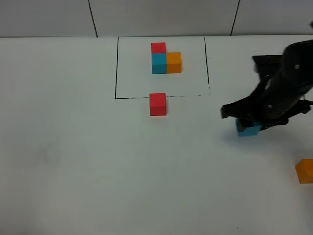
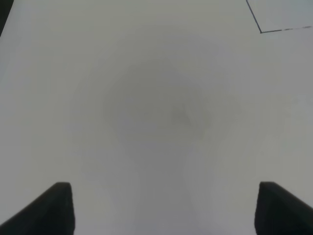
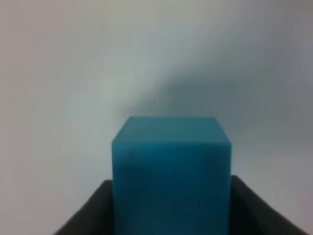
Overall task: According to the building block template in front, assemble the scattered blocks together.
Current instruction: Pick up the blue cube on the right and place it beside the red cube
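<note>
template (image 1: 165,58): three cubes stuck together in an l. red at the back, cyan in front of it, orange touching the cyan one's right side. it sits inside a thin black rectangle (image 1: 116,68) drawn on the white table (image 1: 73,161).
red block (image 1: 157,104): loose, straight out in front of the template, sitting right on the rectangle's near line.
cyan block (image 1: 248,129): off to the right of the template and a bit nearer the camera, outside the rectangle, mostly hidden under the arm.
right gripper (image 1: 247,122): pinching the cyan block. the wrist cam shows a dark finger (image 3: 88,215) hugging each side of it. the block is off the table.
orange block (image 1: 305,170): way further right of the template and nearer again, cut off by the overhead view's edge, nothing touching it.
left gripper (image 2: 166,208): fingers spread wide, nothing between them, just bare table under it. only shows in its own wrist cam, with one corner of the rectangle in view, so it's to the left of the template.
</note>
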